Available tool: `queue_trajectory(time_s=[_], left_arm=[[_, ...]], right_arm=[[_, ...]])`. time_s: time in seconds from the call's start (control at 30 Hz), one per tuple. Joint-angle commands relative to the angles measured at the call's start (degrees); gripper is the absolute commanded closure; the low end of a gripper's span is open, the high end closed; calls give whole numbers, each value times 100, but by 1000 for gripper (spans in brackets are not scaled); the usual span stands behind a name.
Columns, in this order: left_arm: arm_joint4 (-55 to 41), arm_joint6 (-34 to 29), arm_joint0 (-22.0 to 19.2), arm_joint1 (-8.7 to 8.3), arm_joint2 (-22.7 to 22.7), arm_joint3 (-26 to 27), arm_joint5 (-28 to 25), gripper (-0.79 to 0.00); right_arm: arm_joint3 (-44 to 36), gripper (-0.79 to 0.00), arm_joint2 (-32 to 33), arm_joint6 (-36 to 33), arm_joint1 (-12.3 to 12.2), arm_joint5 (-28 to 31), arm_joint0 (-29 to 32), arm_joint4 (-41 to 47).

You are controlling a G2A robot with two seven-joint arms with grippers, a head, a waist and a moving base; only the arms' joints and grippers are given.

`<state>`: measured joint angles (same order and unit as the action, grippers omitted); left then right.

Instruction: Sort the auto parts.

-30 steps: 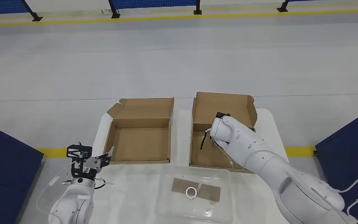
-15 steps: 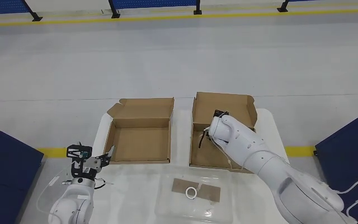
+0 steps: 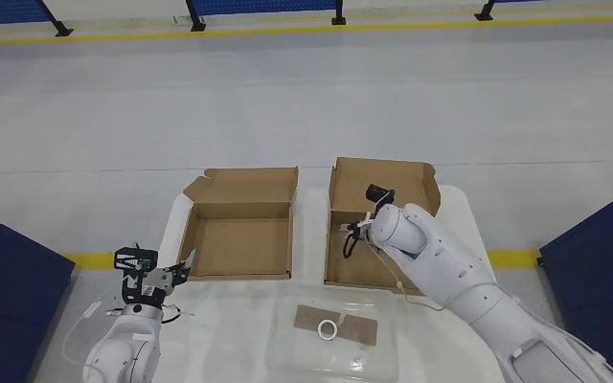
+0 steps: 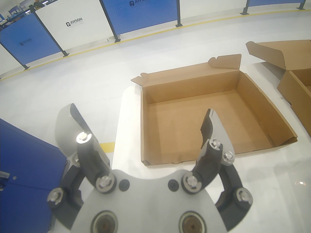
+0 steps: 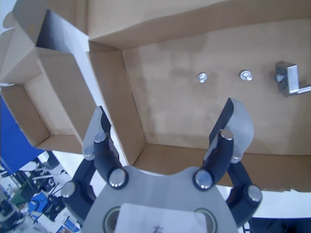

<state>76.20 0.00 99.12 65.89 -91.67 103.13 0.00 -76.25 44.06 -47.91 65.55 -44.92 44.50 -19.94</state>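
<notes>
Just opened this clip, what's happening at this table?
A two-armed robot is sorting auto parts into cardboard boxes. Its right tool hangs open, holding nothing, above the right box, where a bolt, a second bolt and a metal bracket lie. The left tool, also open, sits near the left box. A white ring waits in the clear tray.

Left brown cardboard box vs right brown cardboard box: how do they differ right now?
The left cardboard box shows bare floor; the right cardboard box holds two silver bolts and a grey metal bracket. The open right gripper hangs over the right box; the open left gripper sits off the left box's near corner. Both are shallow, open-topped, flaps up.
</notes>
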Motion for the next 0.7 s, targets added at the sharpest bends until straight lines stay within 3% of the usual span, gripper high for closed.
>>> queue_trajectory(time_s=[0.0,0.3,0.67], left_arm=[[0,0,0,0,0,0,0,-785],[0,0,0,0,0,0,0,-785],[0,0,0,0,0,0,0,-785]], right_arm=[[-459,-785,430,-148,-176,305,356,44],[-1753,-785,2368,-1002,-771,2284,1955,672],[-1739,-785,3902,-2268,-1063,4755,3126,2239]])
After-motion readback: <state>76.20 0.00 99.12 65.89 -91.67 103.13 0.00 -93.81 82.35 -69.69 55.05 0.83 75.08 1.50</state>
